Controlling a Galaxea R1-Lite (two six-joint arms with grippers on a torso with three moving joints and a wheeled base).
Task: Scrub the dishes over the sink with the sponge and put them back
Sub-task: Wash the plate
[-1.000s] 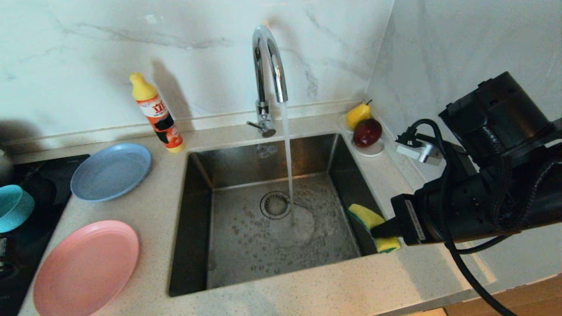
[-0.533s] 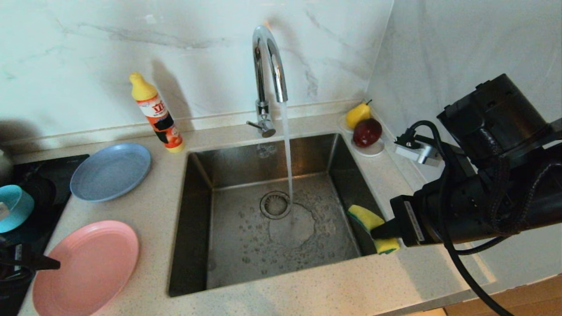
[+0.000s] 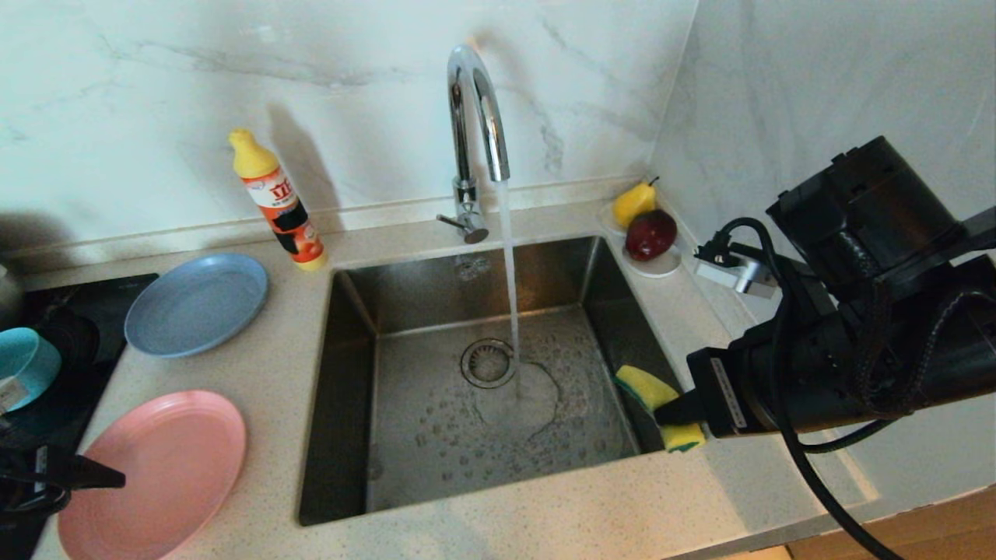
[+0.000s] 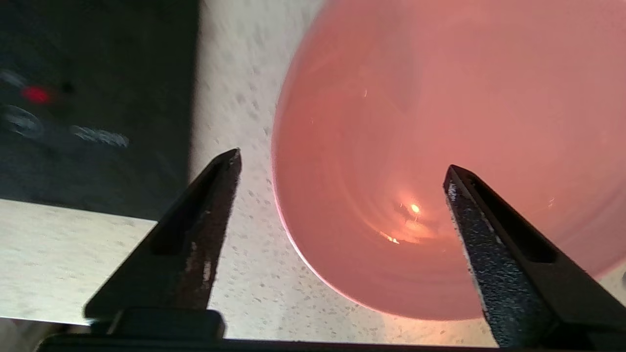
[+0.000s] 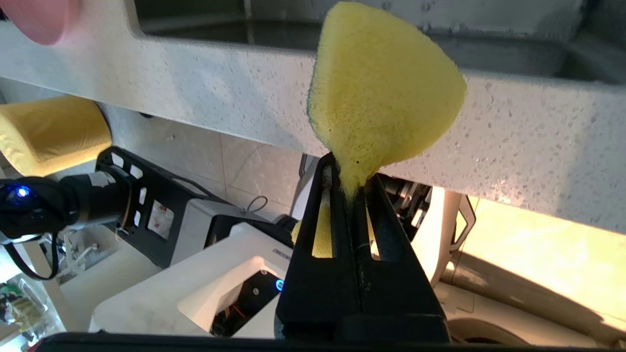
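The pink plate (image 3: 156,470) lies flat on the counter left of the sink (image 3: 342,404), with the blue plate (image 3: 196,303) behind it and the teal bowl (image 3: 27,365) at the far left. My left gripper (image 3: 93,474) hovers open at the pink plate's left rim. In the left wrist view one finger of the left gripper (image 4: 343,160) is over the counter and the other over the pink plate (image 4: 440,122); nothing is held. My right gripper (image 3: 677,408) hangs at the sink's right edge, shut on the bent yellow-green sponge (image 3: 652,391). The sponge (image 5: 381,88) sticks out past the right gripper (image 5: 351,171).
Water runs from the chrome tap (image 3: 471,117) onto the sink floor by the drain (image 3: 487,362). A detergent bottle (image 3: 280,206) stands behind the blue plate. A pear (image 3: 634,204) and a red apple (image 3: 650,233) sit on a white saucer (image 3: 661,268). A black cooktop (image 3: 78,373) lies far left.
My left gripper has come into the head view at the lower left and moved right, to the pink plate's rim. The right arm with the sponge has barely shifted.
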